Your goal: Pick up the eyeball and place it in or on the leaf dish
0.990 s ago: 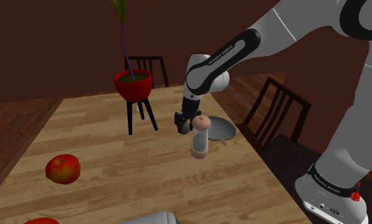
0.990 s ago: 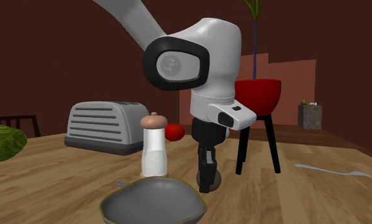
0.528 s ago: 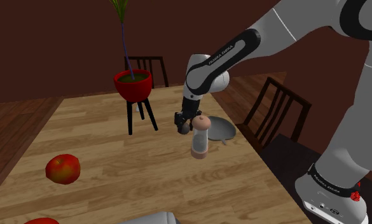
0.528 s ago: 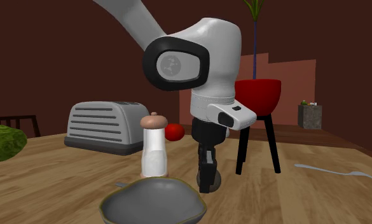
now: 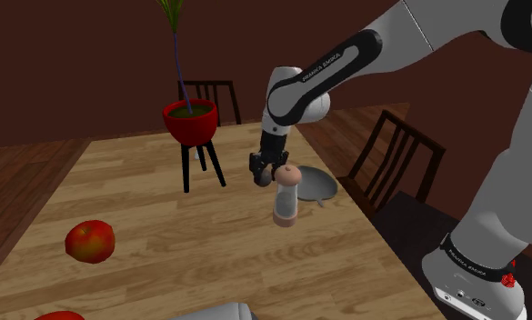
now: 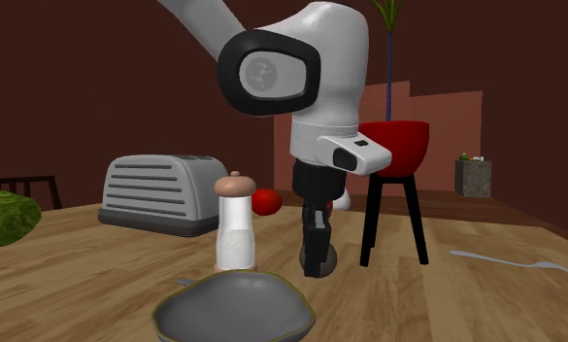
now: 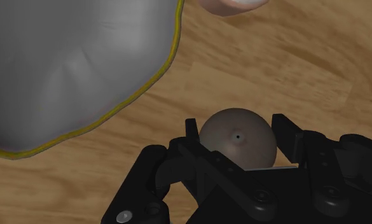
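The eyeball (image 7: 239,145), a brownish-grey ball with a small dark pupil, sits clasped between my black fingers (image 7: 286,130). My gripper (image 7: 238,130) is shut on it and holds it just above the wooden table. The leaf dish (image 7: 70,70), grey with a thin yellow rim, lies close beside the gripper. In the second exterior view the eyeball (image 6: 324,260) hangs in the gripper (image 6: 317,256) just behind the dish (image 6: 235,307). In the shoulder view the gripper (image 5: 263,173) is near the dish (image 5: 316,185).
A grinder with a brown cap (image 6: 236,223) stands right beside the gripper and the dish. A red planter on black legs (image 5: 193,123), a toaster (image 6: 160,194), a tomato (image 5: 90,241), a fork (image 6: 510,260) and chairs (image 5: 396,159) stand around the table (image 5: 164,236).
The gripper has lifted a little with the eyeball clasped in it, and the arm's wrist has risen. Nothing else has moved.
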You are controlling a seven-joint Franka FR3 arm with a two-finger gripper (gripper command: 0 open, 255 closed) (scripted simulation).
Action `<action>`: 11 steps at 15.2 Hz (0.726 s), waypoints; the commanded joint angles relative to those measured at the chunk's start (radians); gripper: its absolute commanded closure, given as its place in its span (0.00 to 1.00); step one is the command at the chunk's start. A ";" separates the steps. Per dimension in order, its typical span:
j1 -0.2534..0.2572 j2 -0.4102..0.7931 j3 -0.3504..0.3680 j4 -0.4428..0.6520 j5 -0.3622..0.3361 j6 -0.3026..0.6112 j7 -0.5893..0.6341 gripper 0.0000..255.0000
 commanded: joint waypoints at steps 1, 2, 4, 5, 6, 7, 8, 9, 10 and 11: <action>0.000 -0.015 -0.001 0.008 -0.005 -0.023 0.008 1.00; -0.001 -0.023 -0.002 0.012 -0.007 -0.035 0.012 1.00; -0.001 -0.040 -0.003 0.020 -0.012 -0.058 0.020 1.00; -0.002 -0.048 -0.003 0.024 -0.014 -0.070 0.024 1.00; -0.002 -0.055 -0.004 0.029 -0.016 -0.082 0.028 1.00; -0.003 -0.063 -0.005 0.034 -0.018 -0.094 0.032 1.00; -0.003 -0.070 -0.005 0.039 -0.020 -0.106 0.036 1.00; -0.003 -0.077 -0.006 0.044 -0.022 -0.118 0.040 1.00; -0.004 -0.084 -0.006 0.050 -0.024 -0.130 0.043 1.00; -0.004 -0.091 -0.006 0.055 -0.026 -0.142 0.047 1.00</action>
